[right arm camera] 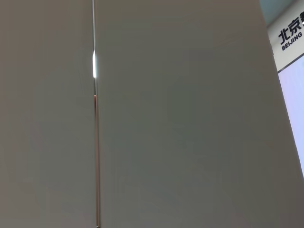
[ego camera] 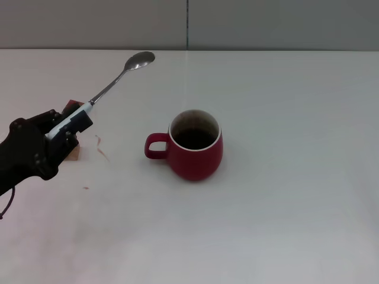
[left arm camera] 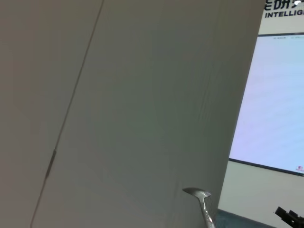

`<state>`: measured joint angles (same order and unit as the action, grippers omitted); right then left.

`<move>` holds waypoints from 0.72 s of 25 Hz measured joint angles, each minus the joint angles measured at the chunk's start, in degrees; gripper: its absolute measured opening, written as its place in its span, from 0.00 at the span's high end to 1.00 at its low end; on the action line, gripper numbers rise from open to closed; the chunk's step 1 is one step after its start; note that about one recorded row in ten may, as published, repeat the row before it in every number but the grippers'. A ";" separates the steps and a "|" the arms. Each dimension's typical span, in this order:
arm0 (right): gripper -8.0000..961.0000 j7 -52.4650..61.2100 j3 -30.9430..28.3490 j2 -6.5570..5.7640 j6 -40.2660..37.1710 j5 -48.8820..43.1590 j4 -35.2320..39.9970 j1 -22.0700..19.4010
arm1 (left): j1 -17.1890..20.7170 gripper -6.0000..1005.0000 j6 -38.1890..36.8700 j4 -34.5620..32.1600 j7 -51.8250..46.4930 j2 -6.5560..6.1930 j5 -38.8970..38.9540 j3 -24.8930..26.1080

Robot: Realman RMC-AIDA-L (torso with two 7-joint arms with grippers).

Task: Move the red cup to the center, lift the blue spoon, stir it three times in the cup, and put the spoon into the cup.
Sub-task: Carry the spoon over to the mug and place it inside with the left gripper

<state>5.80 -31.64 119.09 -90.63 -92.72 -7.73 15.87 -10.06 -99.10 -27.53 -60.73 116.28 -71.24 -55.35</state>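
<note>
Plain white tabletop (ego camera: 266, 225), spread near to far | grey panelled wall (ego camera: 266, 23) behind far edge, split by dark vertical seam (ego camera: 188, 23) | bright white screen (left arm camera: 275, 99) beside grey panel in left wrist view | sign lettering (right arm camera: 290, 33) in right wrist view | even, soft lighting

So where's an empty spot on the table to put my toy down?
The white table looks bare all along the red cup's right side and in front of it. The left side is busier: the left gripper holds the blue spoon up there, over a wooden block. The strip behind the cup is bare too.
</note>
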 joint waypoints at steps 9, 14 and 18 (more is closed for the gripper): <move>0.28 0.00 0.00 0.14 0.03 0.00 0.00 -0.24 | -1.72 0.82 1.03 -3.56 -1.79 0.72 -5.47 -0.03; 0.28 0.00 0.00 0.25 0.04 0.00 -0.10 -0.55 | -2.28 0.82 2.53 -5.83 -3.10 1.18 -7.39 -0.19; 0.28 0.00 0.00 0.27 0.25 0.00 -0.08 -0.79 | -3.05 0.82 3.68 -7.95 -4.53 1.44 -9.28 -0.25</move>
<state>5.80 -31.64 119.36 -90.38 -92.72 -7.81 15.09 -13.10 -95.43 -35.48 -65.25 117.71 -80.52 -55.60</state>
